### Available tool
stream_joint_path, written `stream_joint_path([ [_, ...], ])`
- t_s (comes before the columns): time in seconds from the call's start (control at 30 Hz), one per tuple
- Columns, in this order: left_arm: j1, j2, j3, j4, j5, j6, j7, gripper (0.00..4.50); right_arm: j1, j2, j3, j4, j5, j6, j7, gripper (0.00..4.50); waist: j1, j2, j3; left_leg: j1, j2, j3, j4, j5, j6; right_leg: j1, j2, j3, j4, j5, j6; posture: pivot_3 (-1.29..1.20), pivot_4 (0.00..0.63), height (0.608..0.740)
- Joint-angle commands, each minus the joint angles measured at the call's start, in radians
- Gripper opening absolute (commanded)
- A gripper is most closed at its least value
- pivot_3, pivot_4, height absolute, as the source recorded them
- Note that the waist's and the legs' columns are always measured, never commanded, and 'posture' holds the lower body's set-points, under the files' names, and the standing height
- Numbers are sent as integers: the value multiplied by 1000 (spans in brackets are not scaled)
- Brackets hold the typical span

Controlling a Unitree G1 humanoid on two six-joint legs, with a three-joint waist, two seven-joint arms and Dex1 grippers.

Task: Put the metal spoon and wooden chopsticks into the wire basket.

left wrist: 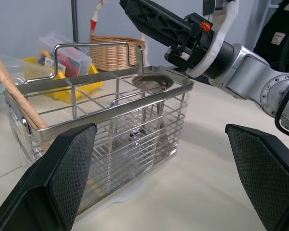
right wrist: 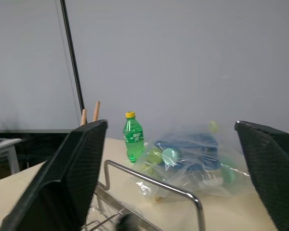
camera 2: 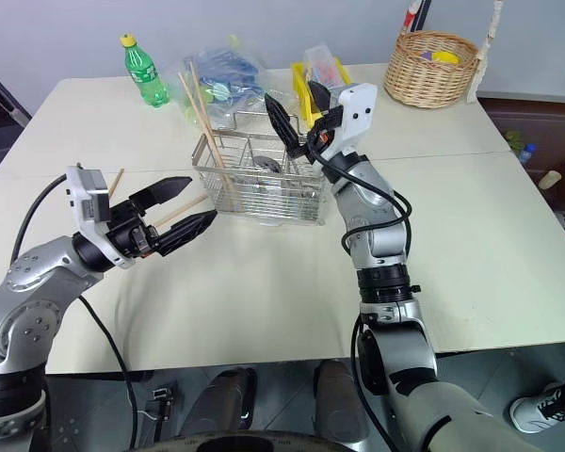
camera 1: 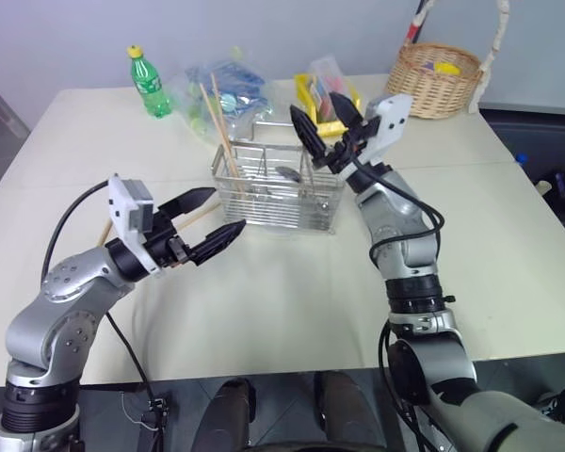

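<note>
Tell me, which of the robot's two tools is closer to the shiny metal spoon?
The right. The right tool hovers open just above the slim silver metal spoon in the rectangular wire basket; the left tool waits open beside the basket.

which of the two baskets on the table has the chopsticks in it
The wire basket, silver and rectangular at the table's middle, holds the wooden chopsticks. The round wicker basket in the far corner has none.

A wide cream bench (camera 1: 292,301) fills the middle of the room, lit evenly from above. Behind it, toward twelve o'clock, stands a plain pale grey wall (right wrist: 183,57) with a thin dark pole (right wrist: 71,57) rising against it. The floor (camera 2: 537,311) around the bench is dark grey, showing at three o'clock and along the near edge at six. A seam crosses the benchtop toward three o'clock.
</note>
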Motion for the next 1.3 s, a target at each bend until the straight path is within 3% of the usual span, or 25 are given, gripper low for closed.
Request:
stream_joint_path([
  [0.03, -5, -3, 30, -23, 6, -28, 13, 4500, -11, -24, -9, -77, 1, 6, -3, 4411, 0, 0, 0, 0, 0, 0, 0, 0, 0, 0, 0, 0, 0, 0, 0, 0, 150, 740],
  [0.4, 47, -5, 121, 19, 58, -68, 82, 4500, 54, -261, -52, -437, 156, 320, 76, 4411, 3, 0, 0, 0, 0, 0, 0, 0, 0, 0, 0, 0, -1, 0, 0, 0, 150, 740],
  [0.67, 98, -49, 125, 146, 208, -193, 120, 4500, 281, -531, -143, -742, 447, 604, 224, 4411, 25, -1, 0, -2, 0, 0, 0, -1, 2, 1, 0, 0, -6, -1, -1, 0, 150, 740],
  [0.9, 108, -106, 108, 216, 281, -255, 148, 4500, 428, -623, -163, -797, 480, 592, 318, 4411, 32, -1, 0, -2, 0, 1, 1, -1, 2, 2, 0, 0, -6, -2, -3, 0, 150, 740],
  [1.13, 94, -126, 102, 261, 381, -306, 209, 4500, 592, -722, -133, -833, 385, 461, 499, 4411, 33, -2, 0, -2, 0, 1, 1, -1, 2, 2, 0, -1, -6, -1, 0, 0, 150, 740],
  [1.3, 96, -129, 99, 260, 380, -311, 206, 4500, 641, -726, -142, -818, 363, 407, 532, 4411, 33, -2, 0, -2, 0, 1, 1, -1, 2, 2, 0, -1, -6, -1, 0, 0, 150, 740],
])
